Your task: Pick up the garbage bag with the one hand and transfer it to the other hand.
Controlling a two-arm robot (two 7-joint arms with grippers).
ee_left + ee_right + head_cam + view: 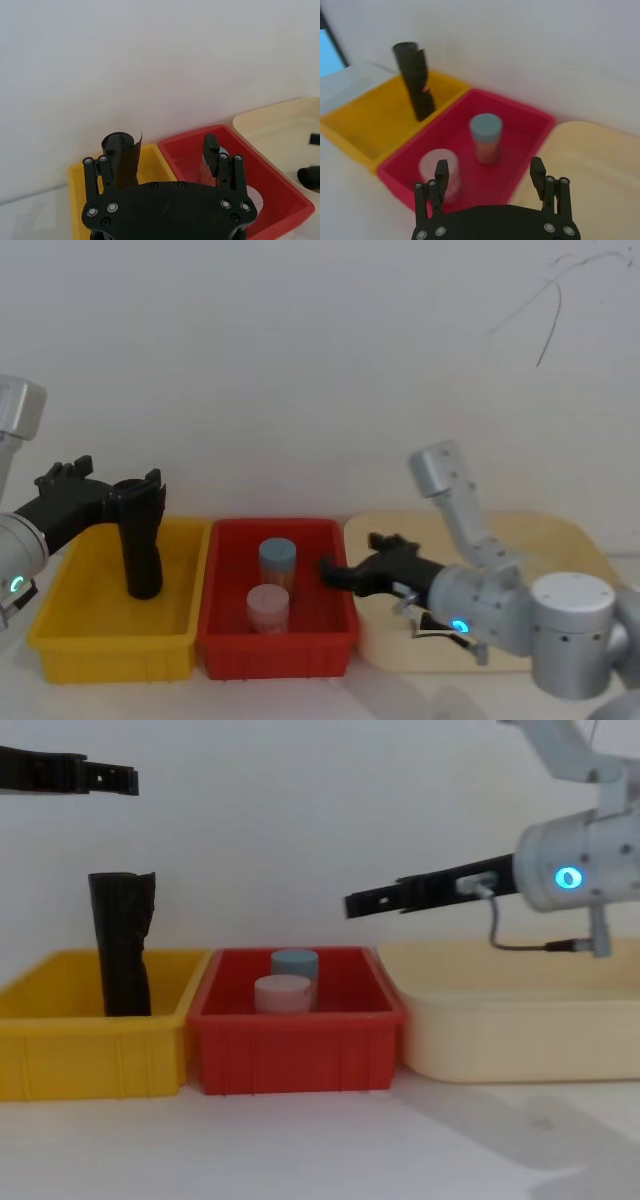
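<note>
White wall (300, 360) behind, the head view has the garbage bag (140, 550) upright in the yellow bin (110, 645) by my left gripper (148, 492); the left wrist view shows my fingers (211, 150) apart, it off-centre; the right wrist view shows my right gripper (489, 165) also spread, by the red bin (530, 117); in the chest view I hover above its top, so a skewed descent could topple it.

Three open bins sat side by side on a white desk (300, 702) against a plain white wall (300, 360): a yellow bin (110, 655) on the left, a red bin (275, 645) in the middle, and a wider cream tray (565, 532) on the right. The red bin held two upright jars, a blue-capped jar (277, 558) to the rear and a pale pink-capped jar (268, 606) just in front. A thin dark crack (552, 325) marked the wall's upper right.
</note>
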